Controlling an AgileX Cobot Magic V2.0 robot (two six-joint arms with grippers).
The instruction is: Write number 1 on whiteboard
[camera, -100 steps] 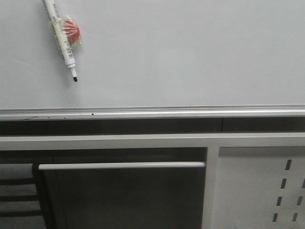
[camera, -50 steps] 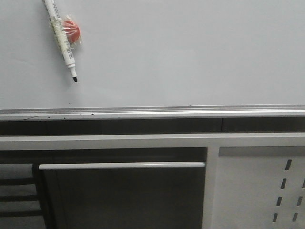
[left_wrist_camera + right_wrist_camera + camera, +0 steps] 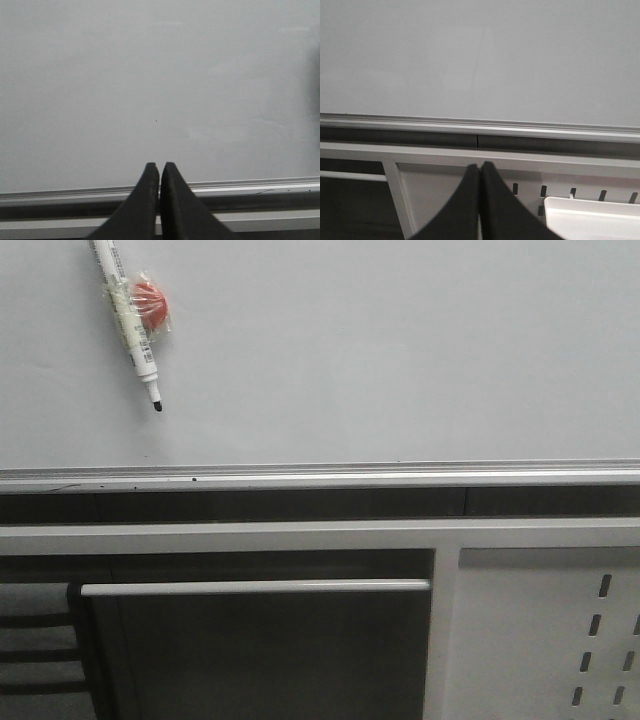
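Nothing has changed over the last second: the front view matches the two earlier ones, so the task has not advanced and no stroke of the number 1 shows anywhere. The whiteboard (image 3: 400,350) is bare of writing, above its silvery rail (image 3: 320,476). Below the rail sit a dark panel (image 3: 260,650) with a pale bar handle and, beside it, a perforated panel (image 3: 550,640).

High on the board, well above the rail, the marker (image 3: 128,325) stays in place with a red magnet (image 3: 150,302) taped to its barrel. Its long axis runs steeply down the board, slightly tilted, the dark uncapped tip pointing toward the rail.

The left gripper (image 3: 159,172) faces the board, fingers pressed together on nothing. The right gripper (image 3: 480,172) is likewise clenched and empty, aimed at the rail and perforated panel. Neither holds the marker.
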